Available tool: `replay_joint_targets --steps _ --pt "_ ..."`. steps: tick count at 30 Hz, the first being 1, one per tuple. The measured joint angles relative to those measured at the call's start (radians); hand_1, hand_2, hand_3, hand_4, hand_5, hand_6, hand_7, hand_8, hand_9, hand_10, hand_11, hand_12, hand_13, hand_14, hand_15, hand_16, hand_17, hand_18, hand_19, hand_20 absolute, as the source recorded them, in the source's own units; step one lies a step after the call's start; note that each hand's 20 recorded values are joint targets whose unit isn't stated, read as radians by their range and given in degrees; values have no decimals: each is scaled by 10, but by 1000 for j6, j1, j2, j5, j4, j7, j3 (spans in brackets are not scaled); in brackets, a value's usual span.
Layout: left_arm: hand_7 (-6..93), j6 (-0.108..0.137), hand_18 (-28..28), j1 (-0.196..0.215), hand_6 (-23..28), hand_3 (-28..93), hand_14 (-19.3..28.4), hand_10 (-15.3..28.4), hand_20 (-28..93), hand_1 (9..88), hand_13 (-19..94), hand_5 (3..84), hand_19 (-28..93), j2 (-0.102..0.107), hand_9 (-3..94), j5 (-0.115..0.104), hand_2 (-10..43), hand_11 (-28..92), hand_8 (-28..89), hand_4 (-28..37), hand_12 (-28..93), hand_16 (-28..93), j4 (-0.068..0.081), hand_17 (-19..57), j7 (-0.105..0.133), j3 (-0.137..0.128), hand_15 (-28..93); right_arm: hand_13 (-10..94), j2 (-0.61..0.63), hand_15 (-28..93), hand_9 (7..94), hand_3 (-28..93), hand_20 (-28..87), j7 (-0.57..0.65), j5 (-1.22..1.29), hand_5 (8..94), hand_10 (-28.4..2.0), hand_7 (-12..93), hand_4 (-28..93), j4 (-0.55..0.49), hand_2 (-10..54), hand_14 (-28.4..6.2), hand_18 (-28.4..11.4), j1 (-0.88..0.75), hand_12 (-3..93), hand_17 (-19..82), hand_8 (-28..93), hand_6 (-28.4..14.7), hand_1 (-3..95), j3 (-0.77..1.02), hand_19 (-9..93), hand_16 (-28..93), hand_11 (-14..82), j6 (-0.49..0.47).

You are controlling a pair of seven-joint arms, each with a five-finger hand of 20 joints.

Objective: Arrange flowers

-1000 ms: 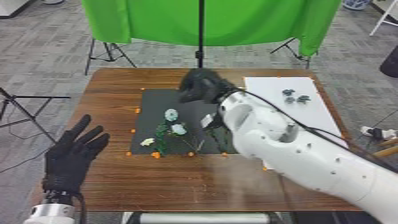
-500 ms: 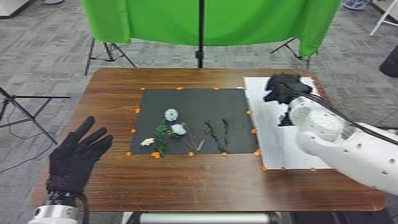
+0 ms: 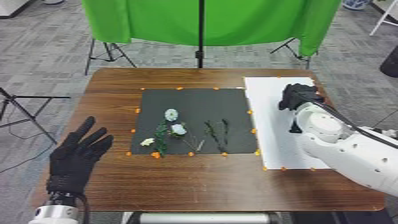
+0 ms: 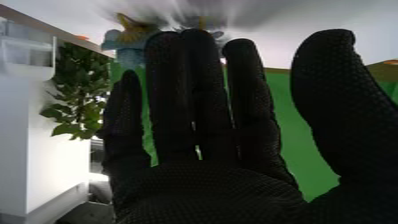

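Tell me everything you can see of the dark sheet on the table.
The dark sheet is nearly black, rectangular and matte, like thin card or paper. It lies flat on the brown table, its right edge alongside the white sheet. Small orange pieces sit around its border. Lying on it are two pale bluish flowers with greenery, a cream flower near its lower left corner and, toward its right, two thin green sprigs.

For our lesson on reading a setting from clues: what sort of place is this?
Probably a robotics lab or test room: a white robot arm works over a wooden table, a green cloth hangs behind, and stands surround it on grey flooring.
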Motion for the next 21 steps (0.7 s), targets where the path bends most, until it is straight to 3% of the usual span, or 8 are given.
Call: replay_joint_targets --steps 8,13,21 --pt "106 2 284 2 66 770 280 187 177 200 235 349 541 5 338 -9 78 204 -99 -283 100 -79 0 -85 14 4 475 535 -6 747 644 804 511 10 16 598 -116 170 -283 2 -95 -106 -266 2 169 163 -142 38 355 13 740 136 374 38" --pt "105 2 284 1 67 769 280 187 176 201 235 349 541 13 338 -12 79 204 -99 -283 100 -79 0 -86 19 9 474 541 -14 761 649 802 515 80 13 596 -118 166 -283 10 -95 -109 -270 23 170 166 -141 36 353 -4 746 142 392 45" --pt "104 2 284 1 67 771 280 186 176 201 235 350 541 18 338 -13 77 204 -98 -283 100 -78 1 -86 25 11 475 542 -19 764 646 798 516 112 13 583 -117 161 -283 26 -95 -106 -271 22 166 165 -138 46 366 27 746 146 395 -40"
